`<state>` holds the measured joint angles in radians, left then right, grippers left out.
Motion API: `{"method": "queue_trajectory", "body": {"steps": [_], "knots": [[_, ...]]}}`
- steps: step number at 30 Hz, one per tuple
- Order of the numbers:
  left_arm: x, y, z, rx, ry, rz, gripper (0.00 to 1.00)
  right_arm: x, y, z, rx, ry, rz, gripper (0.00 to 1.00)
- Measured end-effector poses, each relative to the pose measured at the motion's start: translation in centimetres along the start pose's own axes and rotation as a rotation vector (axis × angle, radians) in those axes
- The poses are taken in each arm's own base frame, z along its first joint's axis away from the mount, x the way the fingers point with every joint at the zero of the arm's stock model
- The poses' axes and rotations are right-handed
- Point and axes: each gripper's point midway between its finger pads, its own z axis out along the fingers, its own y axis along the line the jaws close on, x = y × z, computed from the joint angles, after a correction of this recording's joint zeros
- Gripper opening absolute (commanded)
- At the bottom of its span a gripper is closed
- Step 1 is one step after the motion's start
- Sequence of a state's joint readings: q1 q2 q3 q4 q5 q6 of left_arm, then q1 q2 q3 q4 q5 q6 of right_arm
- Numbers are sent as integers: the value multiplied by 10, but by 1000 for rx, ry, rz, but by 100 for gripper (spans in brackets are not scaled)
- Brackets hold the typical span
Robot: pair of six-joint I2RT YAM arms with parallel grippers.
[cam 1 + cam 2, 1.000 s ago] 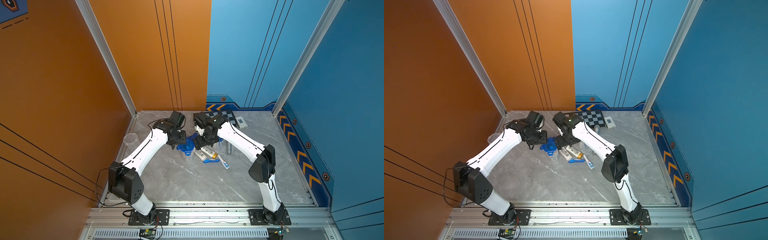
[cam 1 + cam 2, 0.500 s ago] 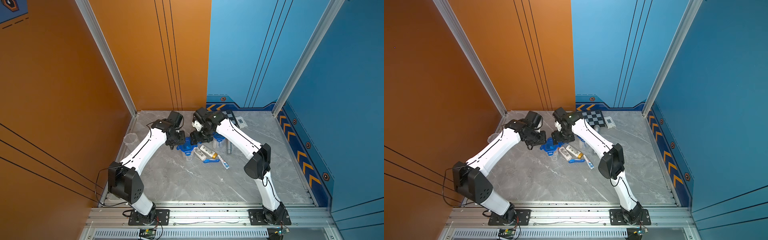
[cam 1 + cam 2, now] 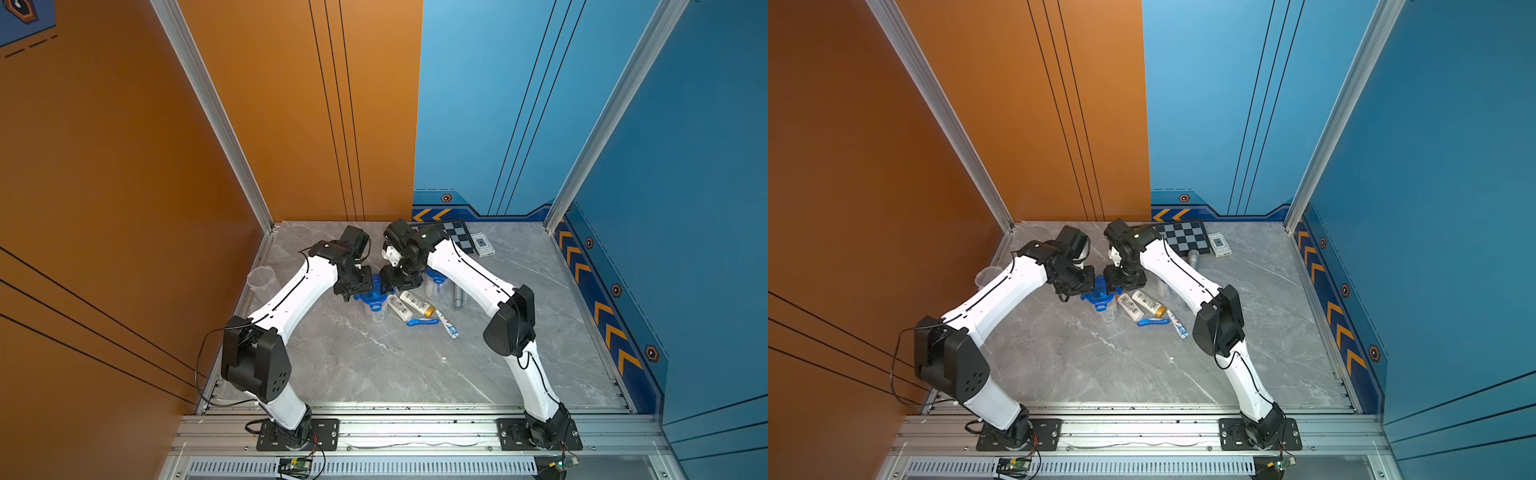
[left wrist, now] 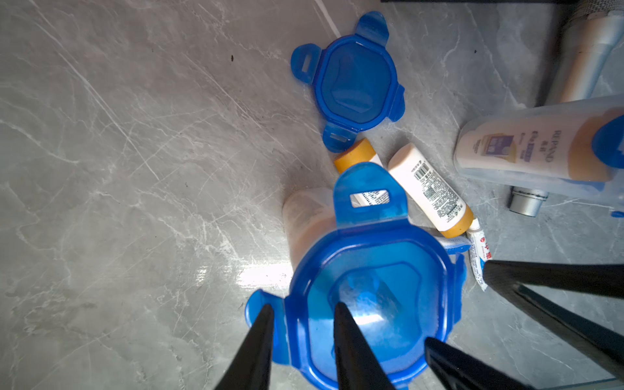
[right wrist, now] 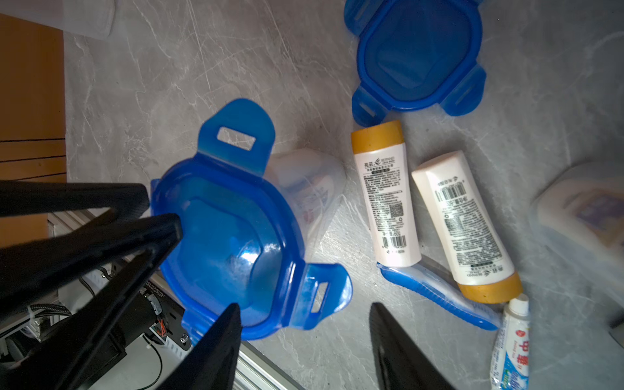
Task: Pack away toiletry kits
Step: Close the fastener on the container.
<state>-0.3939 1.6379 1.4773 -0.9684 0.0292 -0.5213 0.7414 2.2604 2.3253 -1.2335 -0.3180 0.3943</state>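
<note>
fingers (image 4: 256, 344) of the left gripper (image 4: 304, 309) stand a little apart, one tip on a side tab of the blue lid (image 4: 371, 280) and one on the lid's top, so the rim is between them; if they really pinch it, i can not decide from these views. the right gripper (image 5: 305, 304) is spread wider, its tips on both sides of another tab of the same lid, holding nothing. this lid sits on a clear cup (image 5: 304, 182) that stands upright in the far middle part of the table (image 3: 374, 365), between the grippers in both top views.

the table is grey, stone-look, with thin white veins and a bright reflection near the cup. just beside the cup lie two white bottles (image 5: 388, 199) with orange caps, side by side. a blue toothbrush (image 5: 435, 293) lies partly under them, with a toothpaste tube (image 5: 510, 351) next to it. a loose lid (image 4: 354, 81) lies flat near the bottles. a second cup (image 4: 526, 152) with a bottle inside is by the right arm (image 3: 469, 270), and a silver microphone (image 3: 457, 297) is beside it. a third clear cup (image 3: 259, 282) stands well apart at the left edge. a chessboard (image 3: 459, 237) and a small card (image 3: 483, 246) lie at the far wall.

orange wall panels (image 3: 124, 187) close the left side and part of the back. blue panels (image 3: 685, 208) close the rest, with aluminium posts (image 3: 212, 104) in the corners and yellow chevrons (image 3: 604, 309) along the low dark band. both arm bases (image 3: 297, 432) are bolted on an aluminium rail (image 3: 415, 428) at the near edge.
</note>
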Motion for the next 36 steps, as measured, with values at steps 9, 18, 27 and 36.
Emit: {"method": "queue_trajectory", "body": {"steps": [9, 18, 27, 36], "knots": [[-2, -3, 4, 17, -11, -21, 24, -1, 5, 2, -25, 1, -2, 57], [-1, -5, 6, 82, -37, -87, 28, 2, 10, 13, -93, 30, 33, 53], [-5, -7, 11, 170, -50, -178, 33, 2, 11, 16, -185, 47, 96, 52], [-19, -15, 20, 254, -103, -268, 37, 4, 11, 17, -210, 62, 132, 52]]}}
